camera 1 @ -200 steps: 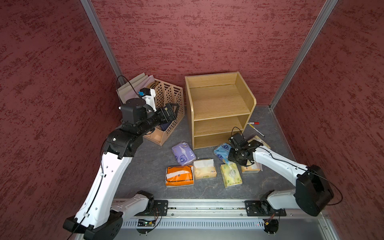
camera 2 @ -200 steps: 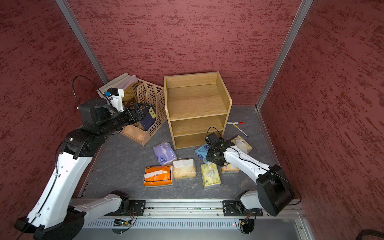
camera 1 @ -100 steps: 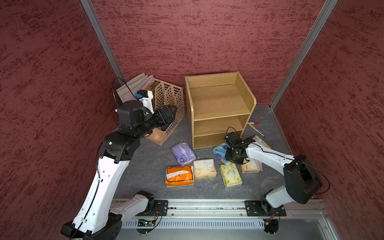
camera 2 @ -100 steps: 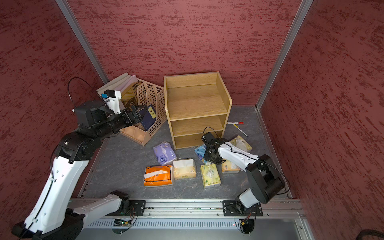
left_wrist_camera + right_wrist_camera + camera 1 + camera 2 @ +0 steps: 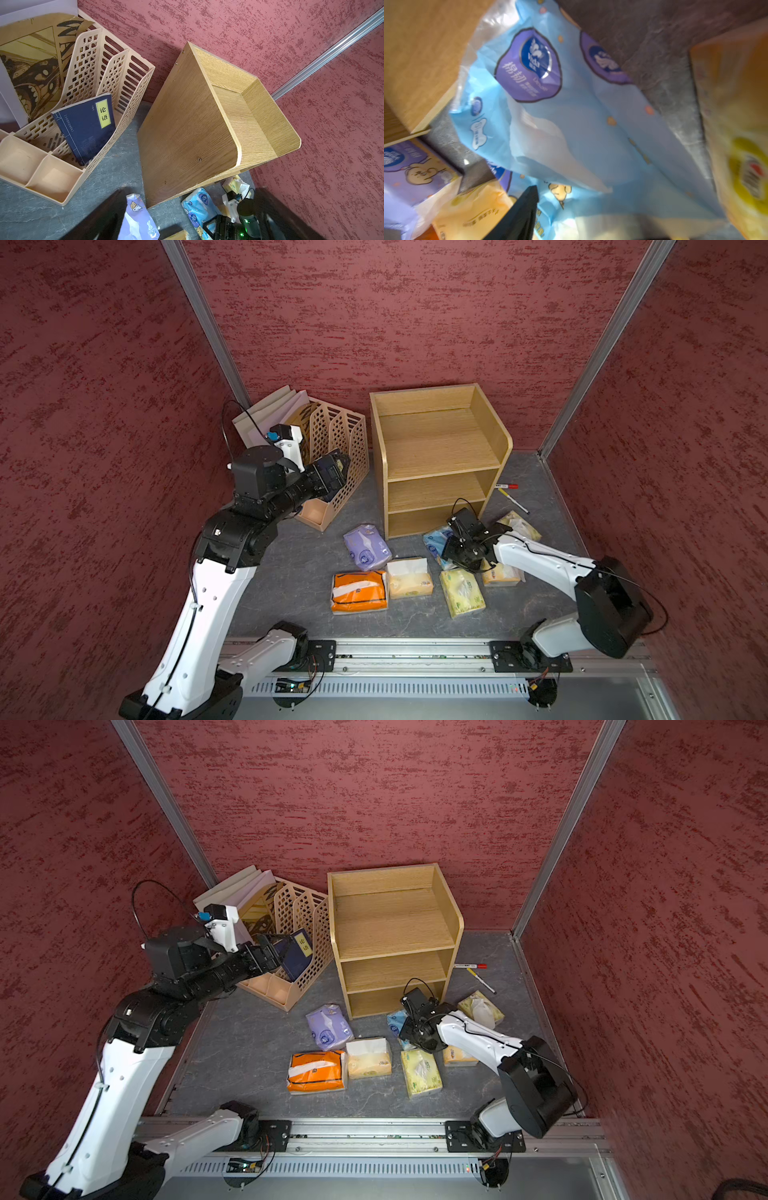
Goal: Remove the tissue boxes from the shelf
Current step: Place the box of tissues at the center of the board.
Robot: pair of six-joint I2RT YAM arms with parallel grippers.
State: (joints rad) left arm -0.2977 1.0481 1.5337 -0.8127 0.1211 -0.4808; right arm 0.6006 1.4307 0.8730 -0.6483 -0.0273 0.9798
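Both top views: shelf [image 5: 436, 448] bare on all three tiers, just beyond right pincer [image 5: 449, 552]. Directly under it, tilted between its fingers just beside shelf foot: blue pack [image 5: 433, 540]; reads as being set down clear of shelf. Around it on floor: purple pack [image 5: 365, 545], cream pack [image 5: 409, 578], green pack [image 5: 461, 593]. Looks like the drop zone, job near done. Jaws hidden under wrist body, partly open, exact gap unknown. Up by holder [image 5: 307, 919]: left pincer [image 5: 272, 946], gap unclear, nothing seen in it.

Left wrist: blue pack beside shelf foot; book [image 5: 87, 128] leaning in holder, not task stuff.

Right wrist: blue pack filling frame between pincer's fingers, not yet lying flat. One dark finger [image 5: 519, 216] showing, other out of frame, jaws partly open. No grip visible.
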